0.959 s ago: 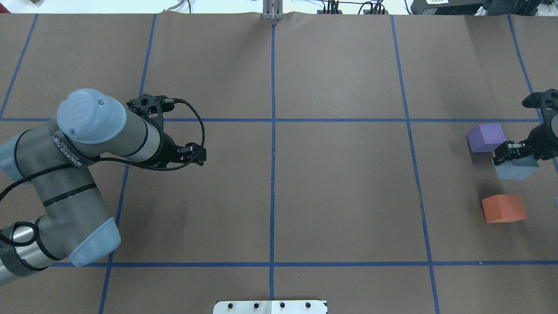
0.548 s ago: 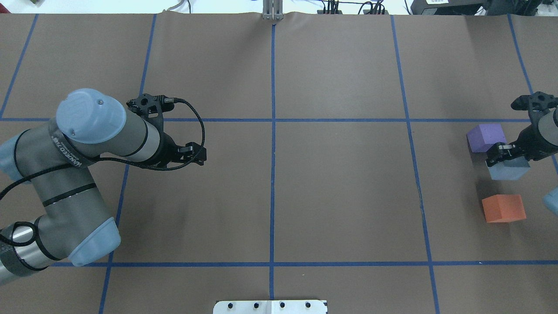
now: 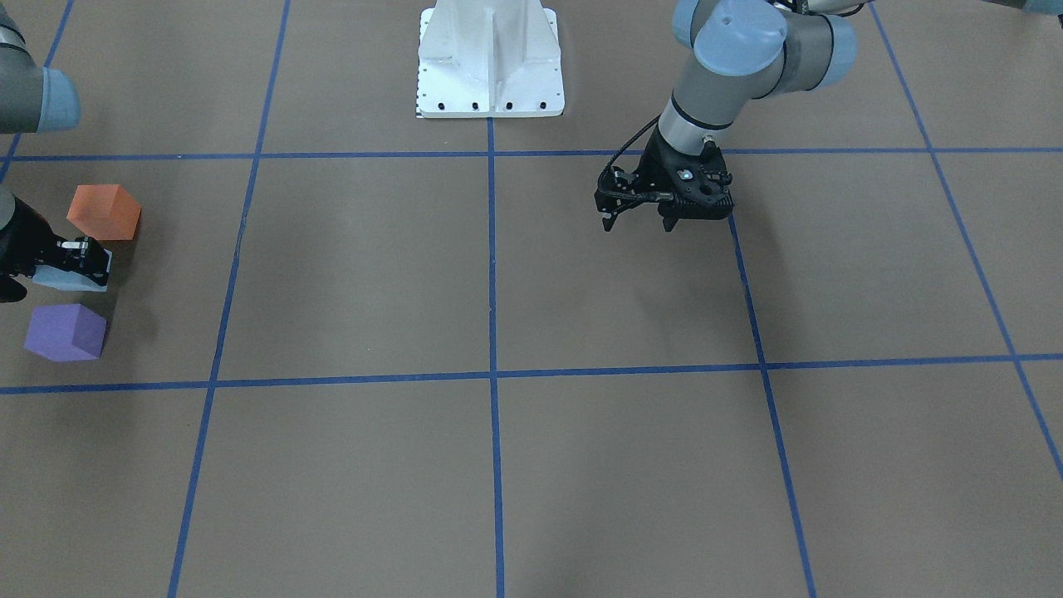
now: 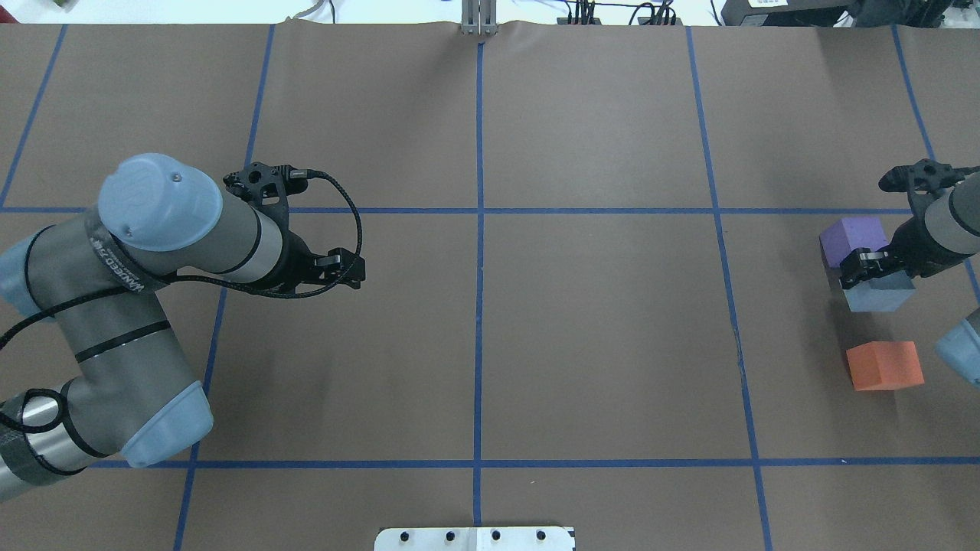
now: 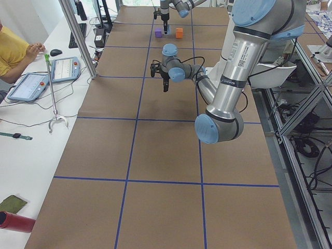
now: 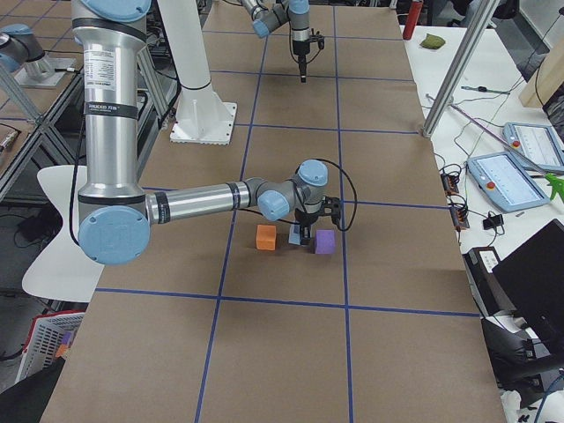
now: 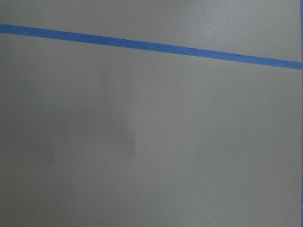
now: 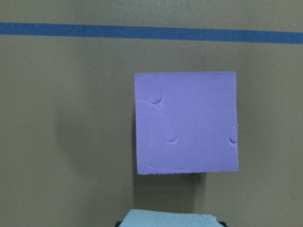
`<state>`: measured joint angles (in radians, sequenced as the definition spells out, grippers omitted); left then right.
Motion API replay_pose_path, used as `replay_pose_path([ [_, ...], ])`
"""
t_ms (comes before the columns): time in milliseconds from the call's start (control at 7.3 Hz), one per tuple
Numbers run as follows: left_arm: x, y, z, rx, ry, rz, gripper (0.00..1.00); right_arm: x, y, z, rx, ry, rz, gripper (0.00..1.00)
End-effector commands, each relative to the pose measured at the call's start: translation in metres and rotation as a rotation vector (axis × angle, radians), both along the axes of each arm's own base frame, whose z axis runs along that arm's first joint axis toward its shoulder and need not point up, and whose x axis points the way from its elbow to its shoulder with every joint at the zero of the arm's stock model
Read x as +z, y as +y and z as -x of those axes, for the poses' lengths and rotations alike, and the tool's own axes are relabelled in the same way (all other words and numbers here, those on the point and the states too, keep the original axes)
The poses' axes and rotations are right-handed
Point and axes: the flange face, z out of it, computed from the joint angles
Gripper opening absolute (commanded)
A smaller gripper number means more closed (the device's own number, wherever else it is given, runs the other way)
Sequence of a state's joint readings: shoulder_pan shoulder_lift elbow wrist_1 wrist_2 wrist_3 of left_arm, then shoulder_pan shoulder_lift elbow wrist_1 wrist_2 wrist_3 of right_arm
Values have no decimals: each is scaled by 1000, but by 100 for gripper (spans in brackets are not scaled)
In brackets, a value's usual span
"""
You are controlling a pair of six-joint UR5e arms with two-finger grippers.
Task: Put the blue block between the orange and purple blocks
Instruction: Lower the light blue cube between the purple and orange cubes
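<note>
i have the right gripper by the table's right edge, roughly midway between the far and near edges. its fingers are pinched on the blue block, gripping it from above. the block sits in the gap between the purple block and the orange block: purple is on the side toward the far edge, orange on the side toward the near edge.

from overhead the blue block looks just beside the purple one, with a wider strip of bare table between it and the orange one. the right wrist camera shows the purple block's whole top face and only the blue block's edge at the bottom of the view. a narrow shadowed band of table lies between them, so the two are apart, not touching. i cannot tell whether the blue block is resting on the table or held just off it.

the left gripper hangs over the left half of the table, well apart from all three blocks, pointing down. its fingers are spread with nothing between them. its wrist camera sees only brown table cover and one of the blue tape lines.
</note>
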<state>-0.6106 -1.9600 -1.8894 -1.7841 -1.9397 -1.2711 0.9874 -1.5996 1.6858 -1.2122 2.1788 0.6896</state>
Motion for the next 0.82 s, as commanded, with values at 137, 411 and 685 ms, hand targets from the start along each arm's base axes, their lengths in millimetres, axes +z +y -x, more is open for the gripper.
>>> replay_pose_path([
  [137, 0, 0, 0, 0, 0, -2, 100, 25, -4, 8, -5, -44, -63, 0],
  [411, -2, 0, 0, 1, 3, -3, 100, 13, -5, 8, 21, -59, -61, 0],
  [685, -2, 0, 0, -1, 3, -2, 100, 16, -4, 8, 21, -54, -59, 0],
])
